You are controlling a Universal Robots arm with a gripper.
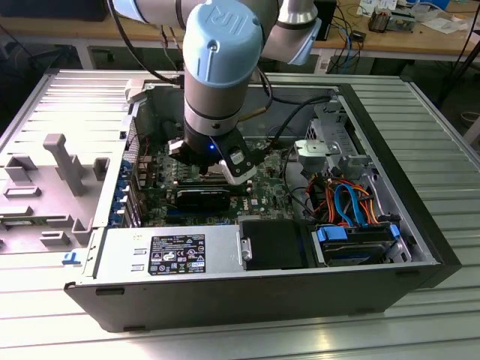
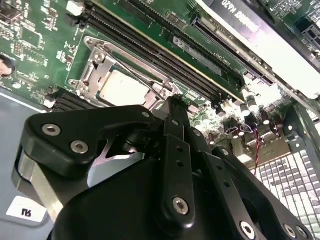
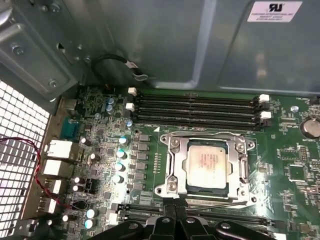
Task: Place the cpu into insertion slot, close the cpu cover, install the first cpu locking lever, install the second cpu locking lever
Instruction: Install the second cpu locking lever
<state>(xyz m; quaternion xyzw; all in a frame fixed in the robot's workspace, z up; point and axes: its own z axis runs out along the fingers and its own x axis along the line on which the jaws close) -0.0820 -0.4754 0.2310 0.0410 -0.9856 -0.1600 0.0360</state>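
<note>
cpu (image 3: 205, 164) seated in insertion slot (image 3: 172, 167) | ribbed metal table (image 1: 420, 330)

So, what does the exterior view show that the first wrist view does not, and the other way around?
Only the exterior view: the arm reaching down into the open computer case, the power supply and the drive bay with orange and blue cables.
Only the first wrist view: the cpu lying in the insertion slot, with the cpu cover closed around it, and the memory slots.
Both: the green motherboard and the hand over it.
</note>
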